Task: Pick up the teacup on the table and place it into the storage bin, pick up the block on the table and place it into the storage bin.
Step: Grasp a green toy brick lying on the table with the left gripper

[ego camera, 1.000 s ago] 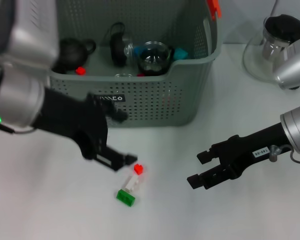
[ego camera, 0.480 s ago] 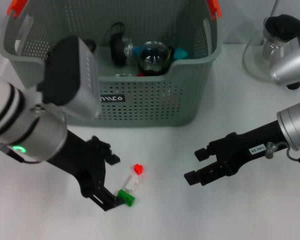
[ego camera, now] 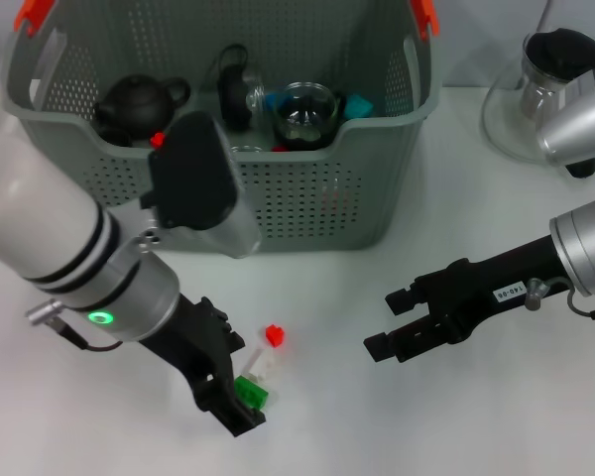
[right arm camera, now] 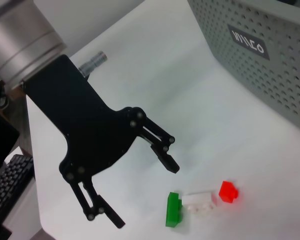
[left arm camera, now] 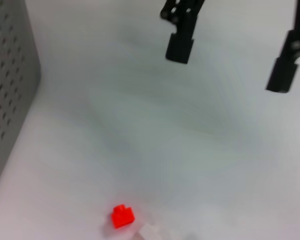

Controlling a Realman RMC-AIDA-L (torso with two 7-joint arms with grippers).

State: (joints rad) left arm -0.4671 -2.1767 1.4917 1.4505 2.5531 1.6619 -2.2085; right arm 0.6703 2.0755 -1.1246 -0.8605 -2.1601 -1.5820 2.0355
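Observation:
Three small blocks lie in a row on the table: red block (ego camera: 274,335), white block (ego camera: 262,364) and green block (ego camera: 255,394). My left gripper (ego camera: 235,385) is open and low over the table, with the green block just off the gap between its fingertips; the right wrist view shows the left gripper (right arm camera: 145,192) beside the green block (right arm camera: 173,209). My right gripper (ego camera: 387,322) hovers open to the right of the blocks. The storage bin (ego camera: 307,203) stands behind, and a glass teacup (ego camera: 303,112) sits inside it.
A black teapot (ego camera: 134,99) and other small items also lie in the bin. A glass pot (ego camera: 560,64) on a round base stands at the back right. White table stretches between the blocks and the right gripper.
My left arm swung away from the bin toward the front; its gripper went from beside the red block to the green one. The right gripper edged slightly left.

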